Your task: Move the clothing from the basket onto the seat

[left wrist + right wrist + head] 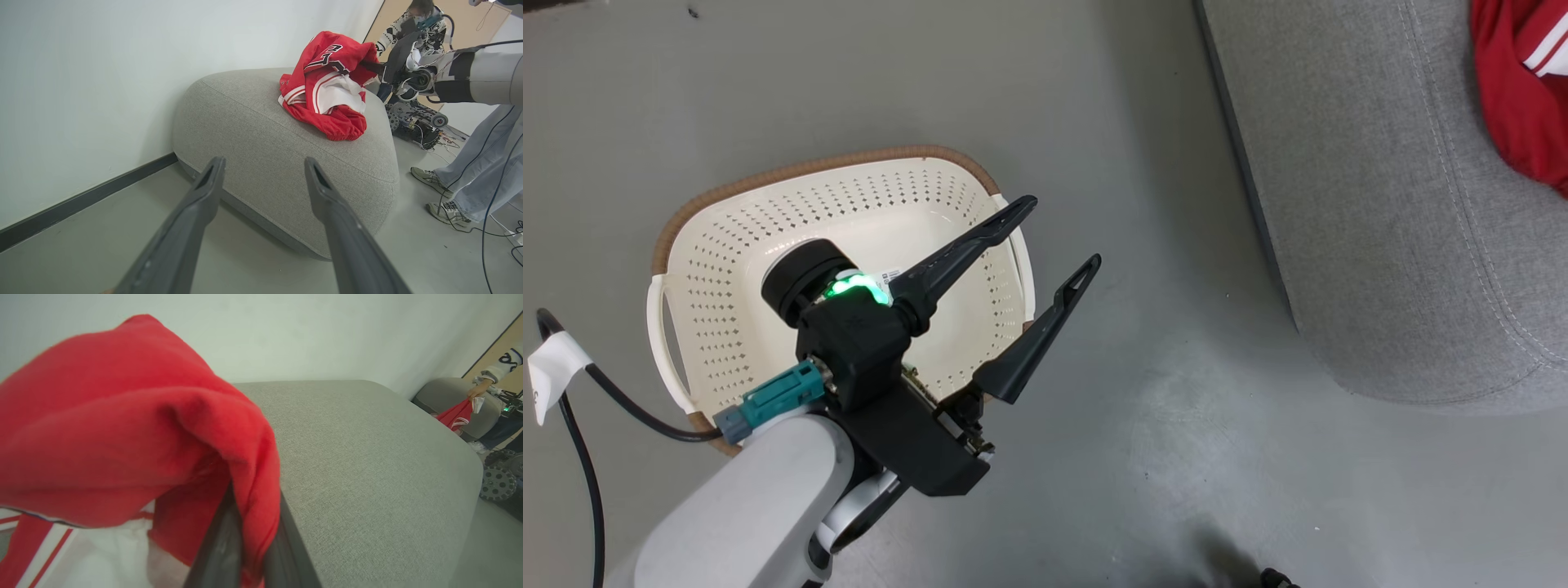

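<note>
Clothing (1515, 90) is what counts, and none shows in the basket (715, 269) at left centre of the head view, though the arm hides part of its bottom. Just right of that, the left gripper (1062, 230) hangs over the basket's right rim, fingers spread wide and holding nothing. Bare floor (1176, 457) follows, then the seat (1372, 204) down the right side, with the red fabric lying on it at the upper right corner.

In the left wrist view the heap sits upper centre on the seat top, and the right gripper (369, 66) reaches into it from the upper right. A person's legs (470, 171) stand at the right edge. The right wrist view shows those fingers, at lower centre, pressed together on a fold of red cloth above the seat.

The step in hand looks like the release. To do it well, I would lower the pinched fold until it rests on the heap, well in from the rounded edge. Then I would part the fingers fully and draw straight back along their length, so the soft cloth slips off rather than trailing after them to the floor. The left gripper need not move.
</note>
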